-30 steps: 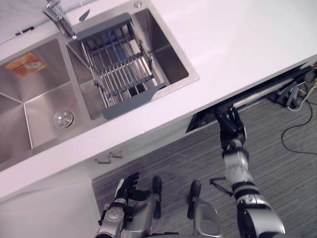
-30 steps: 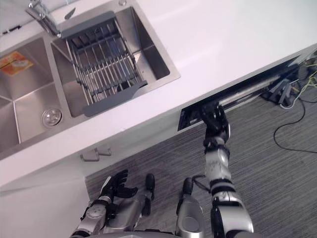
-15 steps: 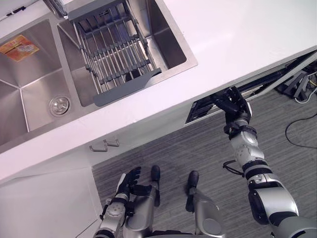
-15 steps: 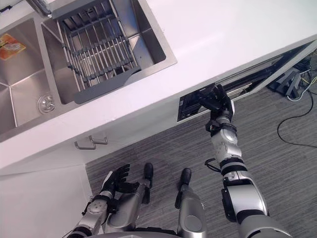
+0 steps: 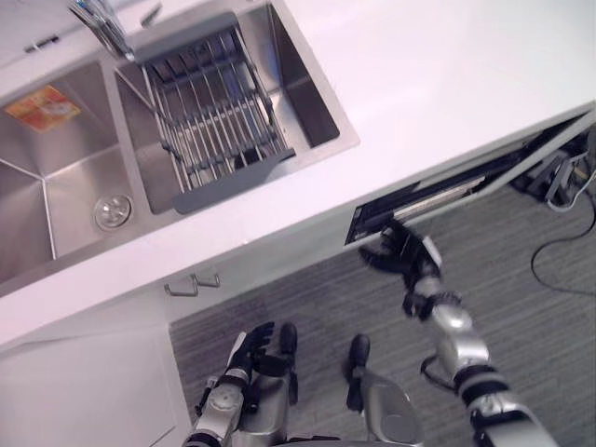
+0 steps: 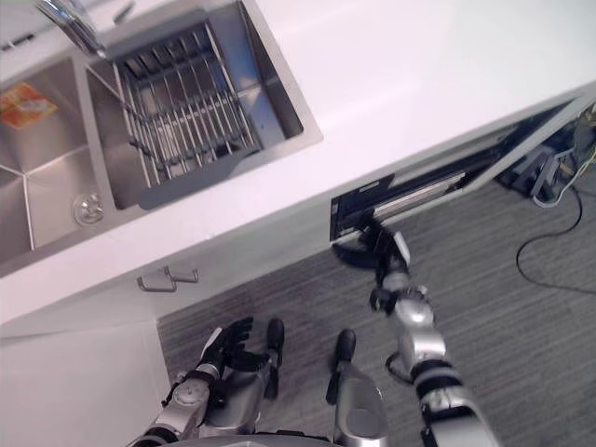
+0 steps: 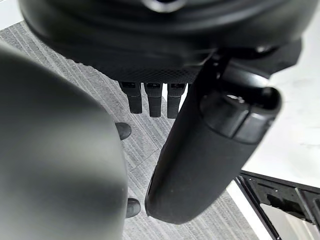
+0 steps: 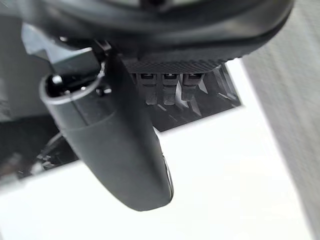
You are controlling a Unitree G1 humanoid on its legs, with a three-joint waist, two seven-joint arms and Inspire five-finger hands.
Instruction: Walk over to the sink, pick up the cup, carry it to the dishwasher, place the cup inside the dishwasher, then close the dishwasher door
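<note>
1. We are on the last step: the dishwasher door [image 5: 438,197] stands ajar under the white desk [image 5: 447,84], with a dark slit along its top.
2. Our right hand [image 5: 402,259] is by that edge, fingers straight and empty. Our left hand [image 5: 250,346] hangs low, fingers relaxed and empty. We judge the cup is inside the dishwasher.
3. Next we need a flat, even push to close the slit.
4. The desk is smooth, the sink [image 5: 56,196] is brushed steel and the rack [image 5: 209,112] is ribbed wire.

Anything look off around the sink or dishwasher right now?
The dishwasher door under the white countertop stands ajar, showing a dark gap; the right robot hand is open close by it. Otherwise nothing stands out.
</note>
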